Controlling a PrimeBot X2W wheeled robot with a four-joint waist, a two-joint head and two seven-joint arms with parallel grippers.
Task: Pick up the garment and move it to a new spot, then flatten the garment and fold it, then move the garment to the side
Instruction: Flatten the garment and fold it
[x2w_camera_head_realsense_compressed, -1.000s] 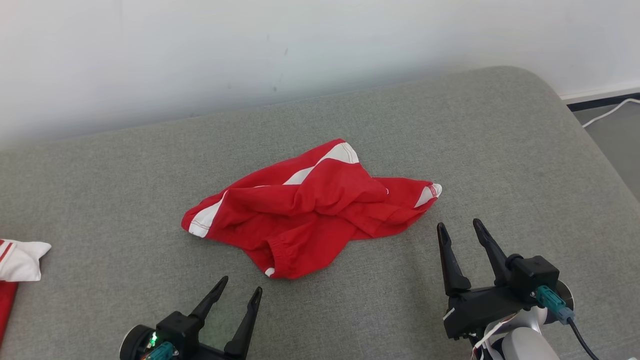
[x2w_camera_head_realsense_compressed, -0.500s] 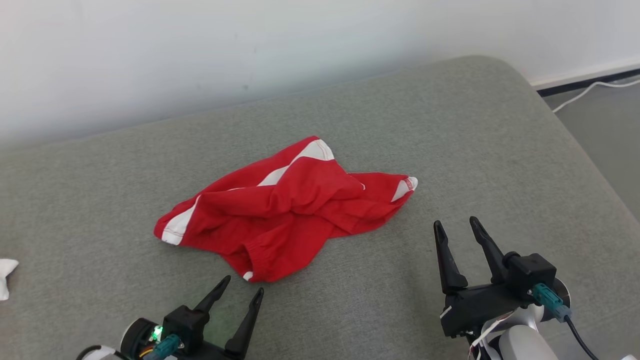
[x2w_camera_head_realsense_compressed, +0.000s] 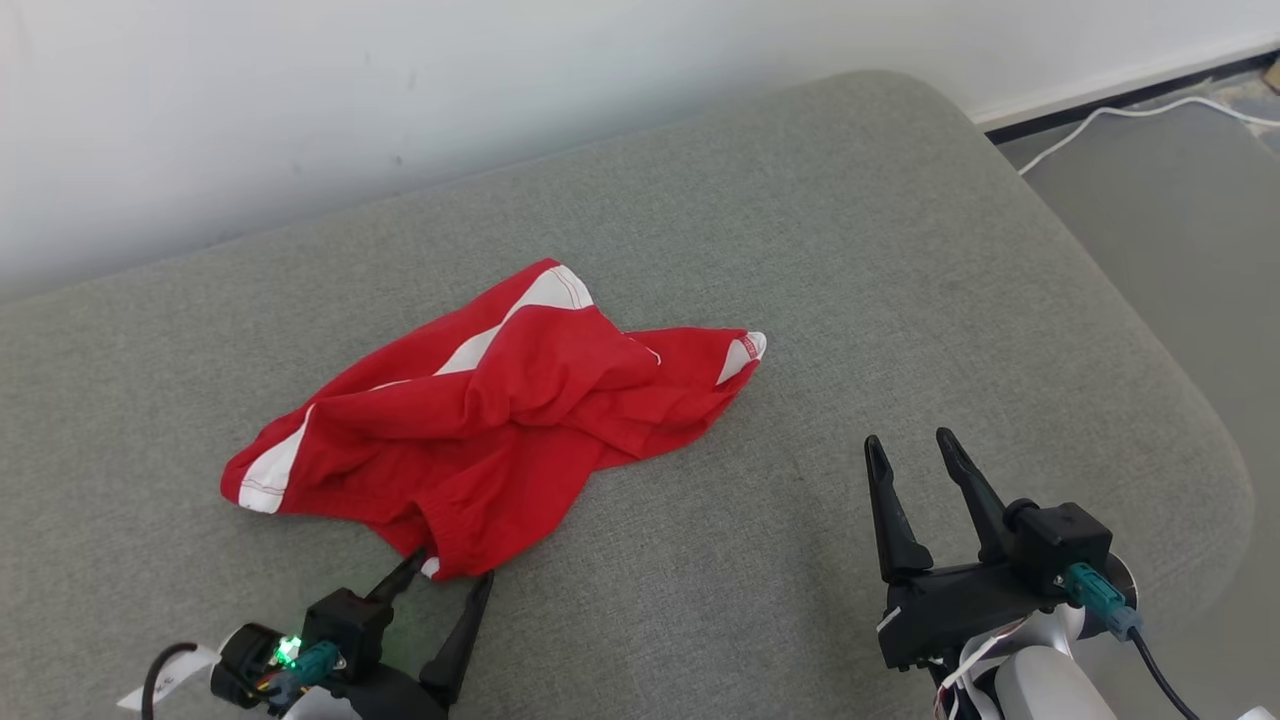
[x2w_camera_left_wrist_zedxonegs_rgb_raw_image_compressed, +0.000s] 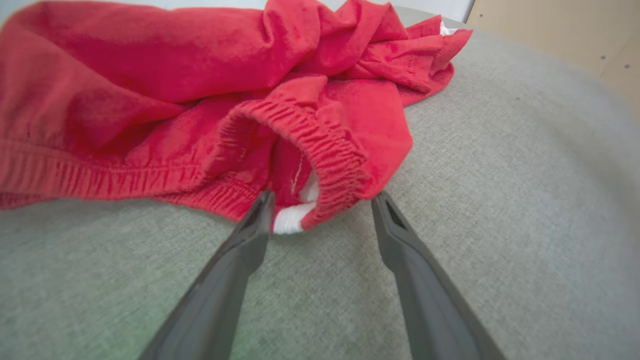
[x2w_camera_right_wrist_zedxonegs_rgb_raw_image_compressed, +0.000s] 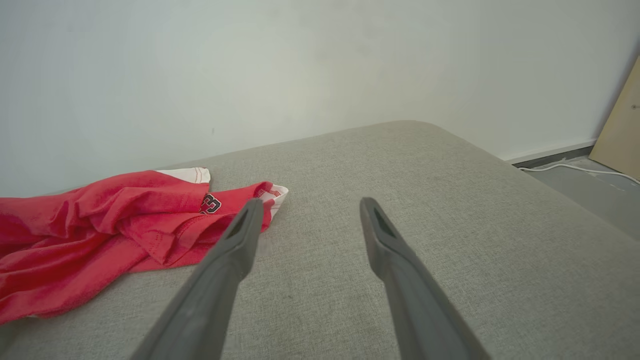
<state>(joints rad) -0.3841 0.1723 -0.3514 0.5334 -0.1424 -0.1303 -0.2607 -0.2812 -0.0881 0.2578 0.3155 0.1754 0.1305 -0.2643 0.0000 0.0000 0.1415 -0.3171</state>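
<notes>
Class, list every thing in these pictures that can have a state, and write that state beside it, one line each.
red garment: crumpled, unfolded, lying on the grey cushion, not gripped.
left gripper: open, fingers either side of the garment's near edge, not closed on it.
right gripper: open, empty, apart from the garment.
white cable: lying slack beyond the cushion.

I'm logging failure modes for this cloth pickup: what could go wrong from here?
The left gripper has open jaws straddling just the waistband corner of the garment; closing there may catch only the hem and slip. The right gripper sits apart from the garment, so a one-point lift could leave the crumpled cloth twisted.
</notes>
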